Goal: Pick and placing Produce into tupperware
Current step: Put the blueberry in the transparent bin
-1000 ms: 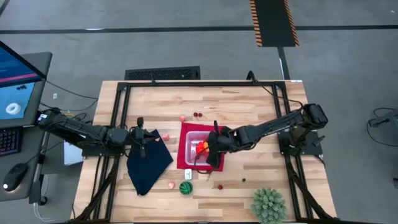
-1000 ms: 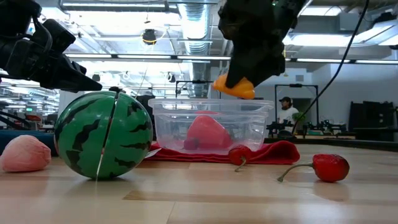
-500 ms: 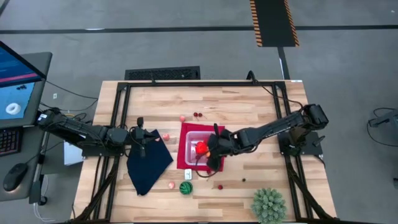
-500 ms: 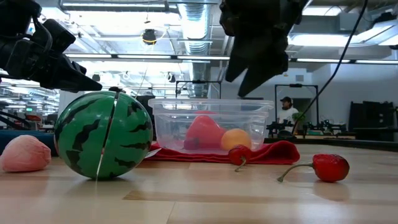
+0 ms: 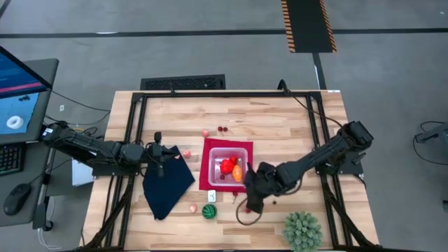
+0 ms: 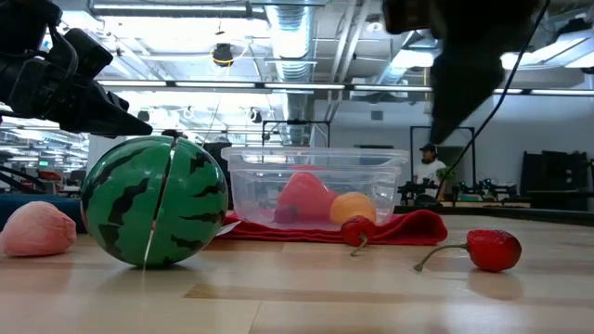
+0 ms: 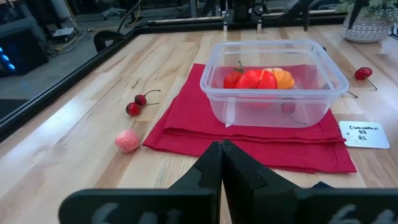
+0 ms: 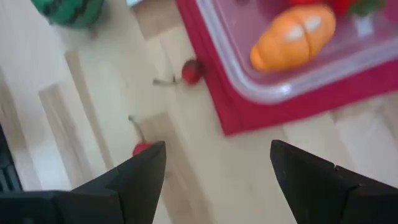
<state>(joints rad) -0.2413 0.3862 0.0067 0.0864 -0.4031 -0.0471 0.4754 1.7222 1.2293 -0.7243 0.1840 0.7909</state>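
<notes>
Clear plastic, the tupperware (image 5: 227, 166) sits on a red mat (image 5: 205, 178) near the middle of the wooden table (image 5: 294, 126). Inside it lie a red strawberry (image 7: 256, 79) and an orange piece (image 8: 292, 37), so part of the job looks done.

Plenty of produce is left outside. A striped green watermelon ball (image 5: 209, 211) and a pink fruit (image 5: 192, 208) lie near the front edge. One cherry (image 8: 191, 71) rests just beside the mat and another (image 8: 143, 148) a little further off. A pair of cherries (image 5: 222, 129) and a second pink fruit (image 5: 206, 132) lie behind the mat.

The right gripper (image 5: 250, 201) hangs over the bare wood in front of the mat, above those two front cherries. Its fingers (image 8: 142, 174) are spread wide with nothing between them. One of these cherries seems the likely next pick.

The left gripper (image 5: 162, 155) waits to the left, over a dark blue cloth (image 5: 164, 183), fingers (image 7: 211, 171) pressed together and empty.

A spiky green plant ball (image 5: 303, 231) stands at the front right corner.
</notes>
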